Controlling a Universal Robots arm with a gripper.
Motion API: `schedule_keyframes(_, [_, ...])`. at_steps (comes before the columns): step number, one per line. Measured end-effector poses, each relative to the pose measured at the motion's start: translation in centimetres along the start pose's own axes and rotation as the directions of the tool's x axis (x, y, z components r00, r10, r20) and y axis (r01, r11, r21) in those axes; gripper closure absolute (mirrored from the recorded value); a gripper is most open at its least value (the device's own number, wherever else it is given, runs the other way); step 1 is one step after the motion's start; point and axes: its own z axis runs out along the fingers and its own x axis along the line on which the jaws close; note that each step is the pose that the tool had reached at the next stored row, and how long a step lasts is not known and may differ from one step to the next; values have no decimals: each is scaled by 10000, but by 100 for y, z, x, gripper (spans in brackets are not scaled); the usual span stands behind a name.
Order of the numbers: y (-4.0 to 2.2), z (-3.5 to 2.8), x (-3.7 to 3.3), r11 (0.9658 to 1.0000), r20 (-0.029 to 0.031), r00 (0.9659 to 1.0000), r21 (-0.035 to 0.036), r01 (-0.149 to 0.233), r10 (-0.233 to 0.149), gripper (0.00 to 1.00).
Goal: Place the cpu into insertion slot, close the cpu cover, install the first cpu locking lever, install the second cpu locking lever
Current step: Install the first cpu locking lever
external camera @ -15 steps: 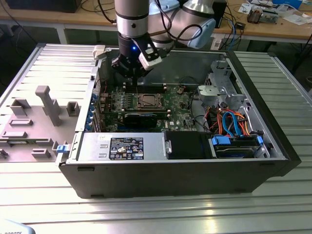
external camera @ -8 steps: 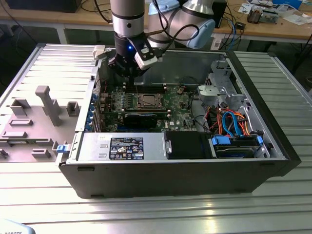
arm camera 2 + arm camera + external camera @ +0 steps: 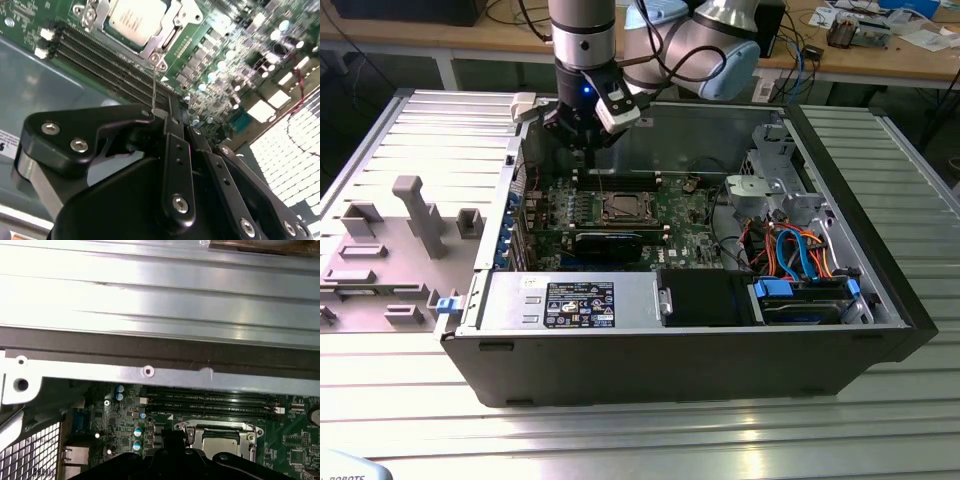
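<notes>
The cpu (image 3: 131, 17) (image 3: 221, 446) lies in the insertion slot (image 3: 620, 207), its silver top showing through the window of the cpu cover (image 3: 167, 34) (image 3: 197, 432), which lies flat over it. A thin wire locking lever (image 3: 154, 85) rises from the socket's corner up to my fingertips. My gripper (image 3: 582, 158) (image 3: 167, 116) hangs over the memory slots beside the socket, toward the case's back wall, with its black fingers together. The lever's end is not pinched between them.
Long memory slots (image 3: 100, 65) (image 3: 210, 402) run between the socket and the case's back wall (image 3: 150, 371). A black card (image 3: 608, 243), a power supply (image 3: 570, 303) and a drive cage with cables (image 3: 790, 250) fill the case. A grey fixture tray (image 3: 390, 250) lies at the exterior view's left.
</notes>
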Motion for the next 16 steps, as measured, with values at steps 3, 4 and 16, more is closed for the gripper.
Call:
schedule_keyframes(3, [1,0,0,10000,0,10000,7,1,-1,89])
schedule_keyframes(4, [1,0,0,10000,0,10000,7,0,0,89])
schedule_keyframes(16, [-12,3,-171,10000,-1,10000,7,0,0,89])
